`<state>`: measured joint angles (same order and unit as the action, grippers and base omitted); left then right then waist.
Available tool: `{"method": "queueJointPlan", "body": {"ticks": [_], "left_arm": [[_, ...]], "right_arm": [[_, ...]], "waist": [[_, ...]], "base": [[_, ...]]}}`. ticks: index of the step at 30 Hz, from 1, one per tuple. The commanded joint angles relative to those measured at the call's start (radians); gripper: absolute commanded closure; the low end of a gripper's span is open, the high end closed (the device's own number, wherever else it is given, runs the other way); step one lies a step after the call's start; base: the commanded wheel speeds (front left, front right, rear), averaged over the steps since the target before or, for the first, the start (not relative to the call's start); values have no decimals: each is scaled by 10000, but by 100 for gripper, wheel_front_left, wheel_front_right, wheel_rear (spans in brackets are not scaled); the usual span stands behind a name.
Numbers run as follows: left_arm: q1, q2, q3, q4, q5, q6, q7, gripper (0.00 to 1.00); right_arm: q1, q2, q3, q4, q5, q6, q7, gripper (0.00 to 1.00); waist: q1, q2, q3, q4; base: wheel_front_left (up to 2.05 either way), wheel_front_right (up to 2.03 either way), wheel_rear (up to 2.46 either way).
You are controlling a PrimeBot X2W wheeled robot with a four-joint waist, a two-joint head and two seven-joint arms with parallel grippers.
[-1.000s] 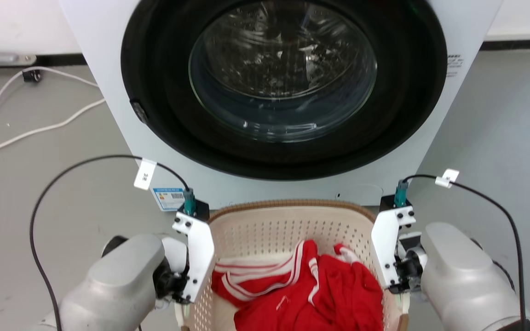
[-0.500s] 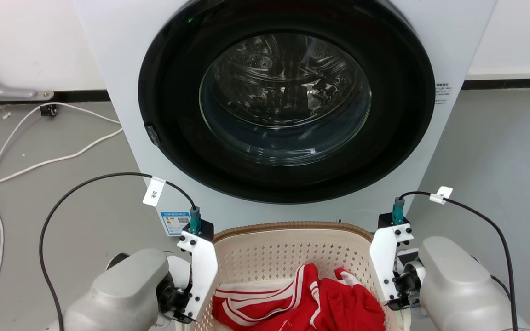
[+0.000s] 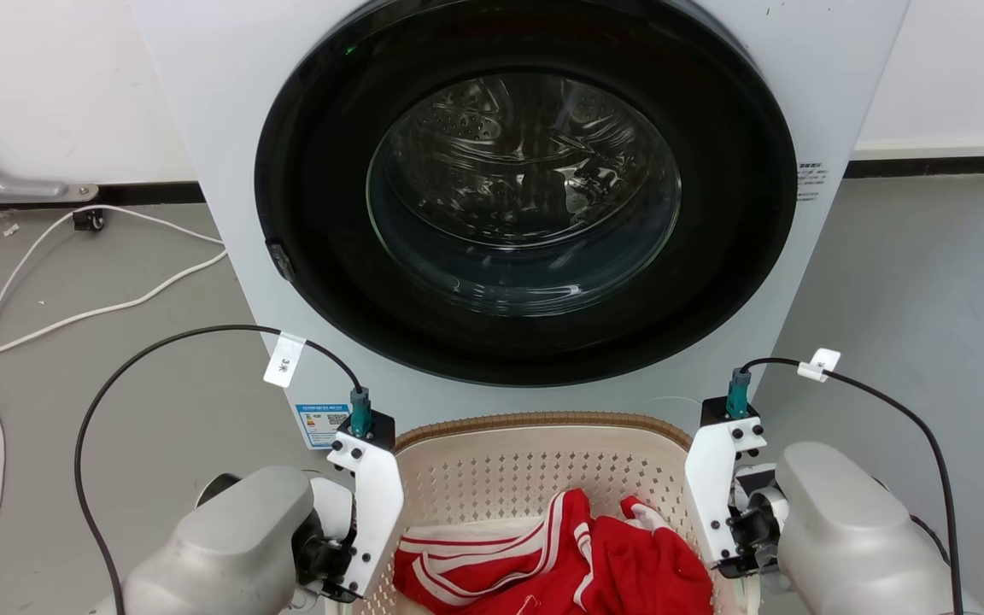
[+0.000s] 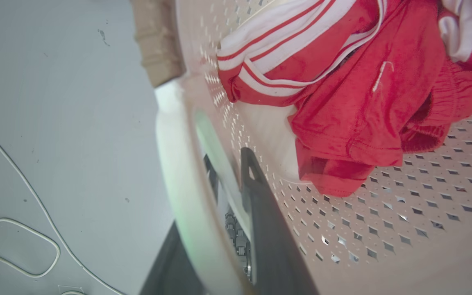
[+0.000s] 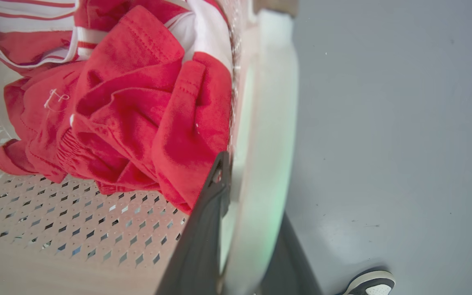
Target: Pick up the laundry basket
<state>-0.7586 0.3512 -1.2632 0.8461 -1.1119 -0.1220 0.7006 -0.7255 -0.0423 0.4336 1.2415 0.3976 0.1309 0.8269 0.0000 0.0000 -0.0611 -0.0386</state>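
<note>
Left wrist view: L jaws clamp white handle (image 4: 176,164) of perforated laundry basket (image 4: 383,213); R jaws likewise.

grey rounded forearms (image 3: 227,538) bore white screwed brackets (image 3: 372,504), teal plugs (image 3: 361,412), black cables (image 3: 202,329) with white tags (image 3: 285,360), and dark fingers (image 4: 260,221).

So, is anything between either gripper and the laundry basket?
Nothing visible. The left gripper and right gripper each close on a side handle of the laundry basket, one finger inside the wall, one outside. The red garment lies inside, beside the right inner finger, not between.
</note>
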Motion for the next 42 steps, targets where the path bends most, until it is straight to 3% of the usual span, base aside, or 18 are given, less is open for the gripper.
{"method": "queueJointPlan", "body": {"ticks": [1, 42], "left_arm": [[-25, -13, -137, 9, 61, -137, 60, 100], [-277, 17, -225, 161, -133, -137, 285, 100]], "right_arm": [[-90, -146, 112, -60, -14, -2, -107, 100], [-456, -137, 508, 156, 483, -2, -96, 100]], "waist": [[0, 0, 4, 11], [0, 0, 35, 68]], "base": [[0, 0, 0], [0, 0, 0]]}}
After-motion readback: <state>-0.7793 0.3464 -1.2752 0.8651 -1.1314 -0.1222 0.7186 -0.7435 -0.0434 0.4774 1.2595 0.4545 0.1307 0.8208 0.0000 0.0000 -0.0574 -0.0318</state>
